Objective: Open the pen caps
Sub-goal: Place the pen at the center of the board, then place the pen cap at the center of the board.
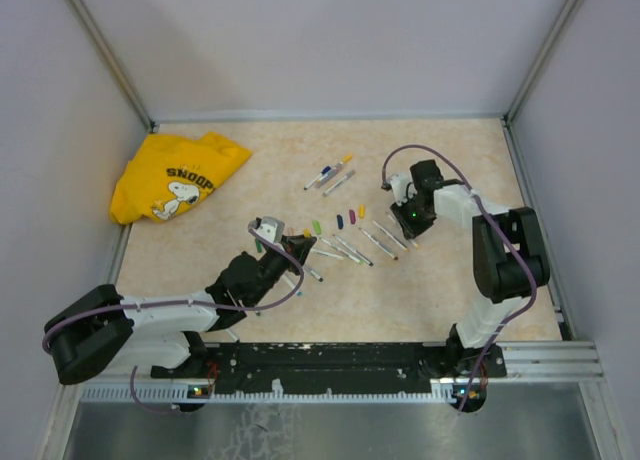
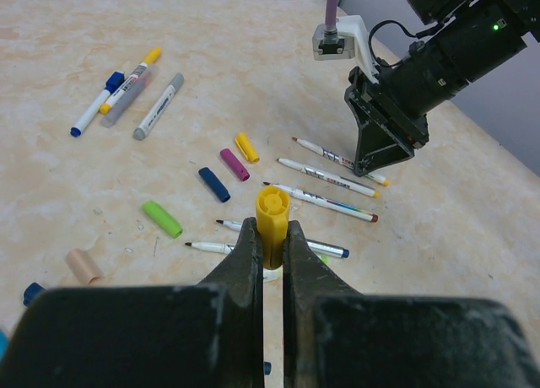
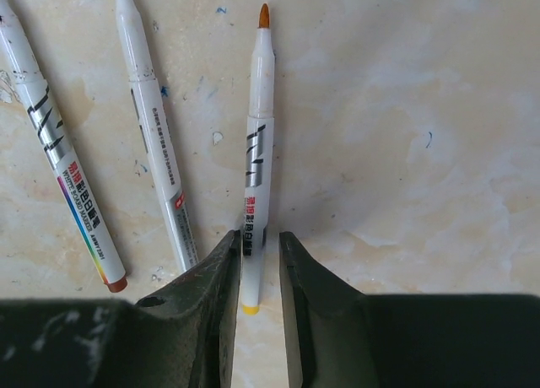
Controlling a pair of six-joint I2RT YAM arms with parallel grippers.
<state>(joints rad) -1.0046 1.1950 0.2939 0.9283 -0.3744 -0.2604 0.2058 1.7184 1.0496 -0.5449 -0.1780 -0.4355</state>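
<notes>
The pale marbled bench is walled on its left, far and right edges. There is bare room along the near edge in front of both arms, and more toward the far right corner. A crumpled yellow printed T-shirt fills the far left corner.

The pens are bunched at the middle of the bench, so the working space there is tight. The left hand is clamped on a stubby yellow plastic pen cap, which it holds upright above the middle. The cap's lower part is hidden between the fingers.

Beyond it, loose on the bench, lie a green cap, a dark blue cap, a purple cap and a second yellow cap. A pale peach cap lies nearer the left edge. Four markers with their caps on lie apart, toward the far edge.

The right hand is down over the right end of the cluster. Its jaws are slightly parted on either side of a thin white pen barrel with a bare orange tip that lies flat on the bench. The barrel's yellow near end sits between the fingers. Two more white uncapped barrels lie just beside it, and their print is too small to read. A blue piece at the left wrist view's edge is cut off, and I can't make out what it is.
</notes>
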